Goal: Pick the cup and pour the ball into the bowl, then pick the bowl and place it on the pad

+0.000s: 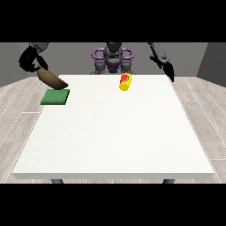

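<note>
The hand at the view's left (pixel 39 66) grips the tilted brown bowl (pixel 52 79) just above the green pad (pixel 55 97); the other hand's (pixel 169 71) fingers hang straight.

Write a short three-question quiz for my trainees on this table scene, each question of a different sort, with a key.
1. True or false: the brown bowl rests flat on the green pad.
2. Multiple choice: the yellow cup is (A) standing upright, (B) lying on its side, (C) held in a hand.
3. Short answer: which hand is at the bowl?

Key:
1. False; it is tilted and held above the pad's far edge.
2. B.
3. The hand at the view's left; the other hand hangs at the table's right edge.
</note>
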Controlling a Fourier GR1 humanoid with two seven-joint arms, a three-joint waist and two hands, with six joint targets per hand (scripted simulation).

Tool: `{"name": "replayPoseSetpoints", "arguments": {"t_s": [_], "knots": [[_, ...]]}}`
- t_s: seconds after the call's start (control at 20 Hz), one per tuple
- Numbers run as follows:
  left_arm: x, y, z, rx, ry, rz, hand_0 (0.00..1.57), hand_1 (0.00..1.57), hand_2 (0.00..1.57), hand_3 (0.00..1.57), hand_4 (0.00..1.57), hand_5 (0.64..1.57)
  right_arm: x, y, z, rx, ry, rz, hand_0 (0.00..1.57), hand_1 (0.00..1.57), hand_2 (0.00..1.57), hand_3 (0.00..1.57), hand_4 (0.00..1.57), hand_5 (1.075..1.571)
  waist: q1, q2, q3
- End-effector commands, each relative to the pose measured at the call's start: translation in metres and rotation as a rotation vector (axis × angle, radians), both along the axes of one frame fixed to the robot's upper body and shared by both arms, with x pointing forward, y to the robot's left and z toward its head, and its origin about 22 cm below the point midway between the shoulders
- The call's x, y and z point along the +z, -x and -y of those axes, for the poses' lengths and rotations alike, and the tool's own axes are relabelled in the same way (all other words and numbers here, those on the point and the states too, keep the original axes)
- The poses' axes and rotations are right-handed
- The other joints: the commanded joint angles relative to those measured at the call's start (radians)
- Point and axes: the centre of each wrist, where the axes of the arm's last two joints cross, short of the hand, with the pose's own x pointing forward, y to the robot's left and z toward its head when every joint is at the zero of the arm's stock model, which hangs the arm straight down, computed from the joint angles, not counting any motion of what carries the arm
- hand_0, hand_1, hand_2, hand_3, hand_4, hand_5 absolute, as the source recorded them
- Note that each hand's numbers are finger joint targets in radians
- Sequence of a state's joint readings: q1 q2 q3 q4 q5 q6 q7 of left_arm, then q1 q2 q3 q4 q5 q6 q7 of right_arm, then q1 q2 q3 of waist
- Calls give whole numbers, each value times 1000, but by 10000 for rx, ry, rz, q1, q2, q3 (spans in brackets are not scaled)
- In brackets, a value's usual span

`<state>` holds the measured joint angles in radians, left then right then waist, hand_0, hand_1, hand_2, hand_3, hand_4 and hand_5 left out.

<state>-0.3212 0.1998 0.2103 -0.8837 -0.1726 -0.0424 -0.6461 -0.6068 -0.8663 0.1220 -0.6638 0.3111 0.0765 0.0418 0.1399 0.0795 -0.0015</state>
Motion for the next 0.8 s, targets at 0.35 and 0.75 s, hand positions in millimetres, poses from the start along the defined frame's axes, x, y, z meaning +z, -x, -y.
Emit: {"name": "replayPoseSetpoints", "arguments": {"t_s": [0.35,0.75], "knots": [[44,-2,-90,775,568,2673,0,0,0,0,772,1193,-24,4,4,-1085,-437,2318,1571,1571,1571,1571,1424,1564,20,2213,19],[70,10,-118,877,849,3461,0,0,0,0,886,1192,-52,20,23,-2499,-3045,3632,1571,1571,1571,1496,999,1451,89,2971,48]]}}
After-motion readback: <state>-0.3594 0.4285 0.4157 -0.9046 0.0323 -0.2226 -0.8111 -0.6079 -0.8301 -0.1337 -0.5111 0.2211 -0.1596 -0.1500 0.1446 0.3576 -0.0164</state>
